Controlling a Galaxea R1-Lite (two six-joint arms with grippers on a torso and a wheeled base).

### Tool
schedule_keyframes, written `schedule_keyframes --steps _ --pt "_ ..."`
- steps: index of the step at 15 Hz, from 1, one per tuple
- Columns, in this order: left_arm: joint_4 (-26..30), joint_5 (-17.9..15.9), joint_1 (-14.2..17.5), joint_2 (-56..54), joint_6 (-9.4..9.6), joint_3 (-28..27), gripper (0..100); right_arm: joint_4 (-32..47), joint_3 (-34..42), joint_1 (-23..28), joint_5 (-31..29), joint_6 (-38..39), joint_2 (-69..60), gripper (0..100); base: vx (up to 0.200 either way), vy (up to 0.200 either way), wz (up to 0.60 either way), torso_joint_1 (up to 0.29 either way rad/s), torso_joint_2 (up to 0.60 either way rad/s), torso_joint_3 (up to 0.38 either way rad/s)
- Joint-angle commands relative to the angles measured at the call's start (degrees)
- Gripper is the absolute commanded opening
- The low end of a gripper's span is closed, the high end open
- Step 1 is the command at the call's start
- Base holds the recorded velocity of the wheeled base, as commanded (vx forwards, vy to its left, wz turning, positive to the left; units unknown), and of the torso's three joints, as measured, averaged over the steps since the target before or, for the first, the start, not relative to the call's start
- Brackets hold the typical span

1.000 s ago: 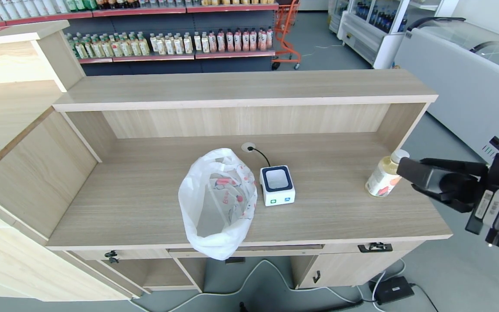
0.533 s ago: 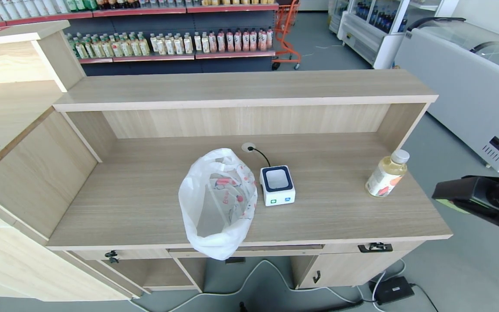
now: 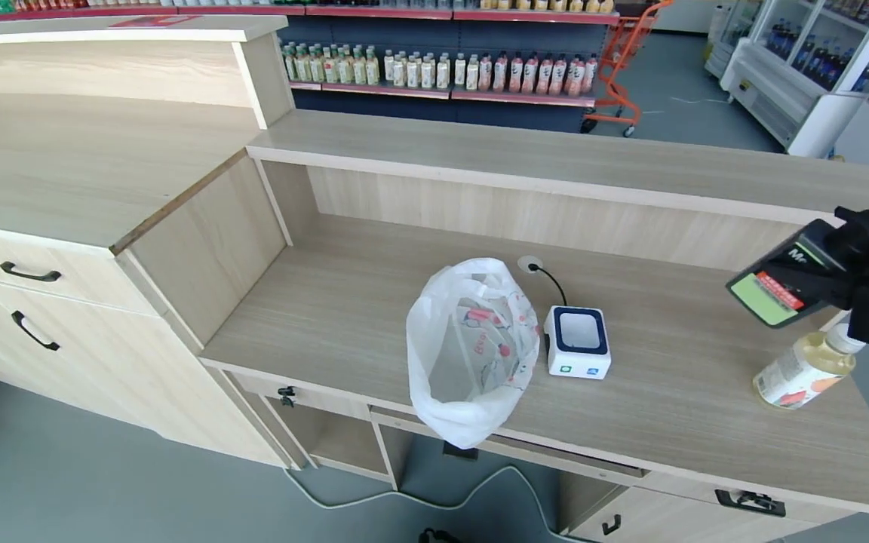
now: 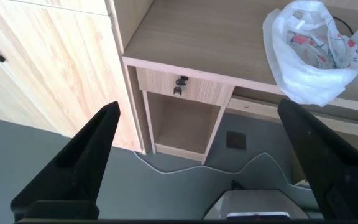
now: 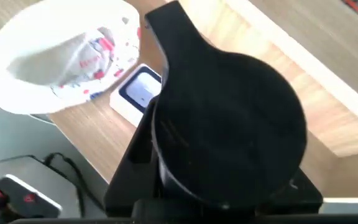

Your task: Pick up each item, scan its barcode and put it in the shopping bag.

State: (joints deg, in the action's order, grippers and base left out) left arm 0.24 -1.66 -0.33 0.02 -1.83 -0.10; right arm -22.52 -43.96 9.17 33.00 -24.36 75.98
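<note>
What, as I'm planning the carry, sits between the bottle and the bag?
The scanner, beside the bag; then bare counter to the bottle, head view.

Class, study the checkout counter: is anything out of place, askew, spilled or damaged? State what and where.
Only the shopping bag: beside the scanner, part of it sags over the counter's front edge, so it could slip. Nothing looks spilled or broken; the bottle stands on its base.

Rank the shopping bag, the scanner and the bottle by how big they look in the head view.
1. Shopping bag: clearly the largest.
2-3. Scanner and bottle: they look about alike; the bottle's top is partly hidden, so I won't rank them.
</note>
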Motion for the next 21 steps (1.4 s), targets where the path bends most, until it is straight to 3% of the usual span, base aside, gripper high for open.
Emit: schedule_keyframes --steps 1,2,3,8,15,17,21 --pt "0.0 0.0 0.0 0.0 -0.02 0.0 100 -0.2 -3.9 -5.6 -1.1 9.9 6.3 0 0.000 0.000 0.00 0.000 0.00 0.000" --pt "0.0 0.0 0.0 0.0 -0.02 0.0 100 -1.0 -4.2 -5.7 -1.2 15.9 9.1 0 0.000 0.000 0.00 0.000 0.00 0.000" --pt "0.0 0.0 0.0 0.0 -0.02 0.0 100 -6.5 -1.7 -5.8 -1.3 23.0 13.3 0 0.000 0.000 0.00 0.000 0.00 0.000" --pt "0.0 0.0 0.0 0.0 -0.02 0.0 100 -21.9 2.7 -5.7 -1.2 37.4 25.3 0 0.000 0.000 0.00 0.000 0.00 0.000" --pt "0.0 0.0 0.0 0.0 -0.02 0.0 100 -22.5 -3.7 -5.6 -1.3 37.4 34.9 0 0.000 0.000 0.00 0.000 0.00 0.000" --pt "0.0 0.0 0.0 0.0 -0.02 0.0 100 -22.3 -5.1 -5.8 -1.3 32.0 37.0 0 0.000 0.000 0.00 0.000 0.00 0.000" --pt "0.0 0.0 0.0 0.0 -0.02 0.0 100 -22.4 -6.8 -6.5 -1.3 31.6 39.3 0 0.000 0.000 0.00 0.000 0.00 0.000"
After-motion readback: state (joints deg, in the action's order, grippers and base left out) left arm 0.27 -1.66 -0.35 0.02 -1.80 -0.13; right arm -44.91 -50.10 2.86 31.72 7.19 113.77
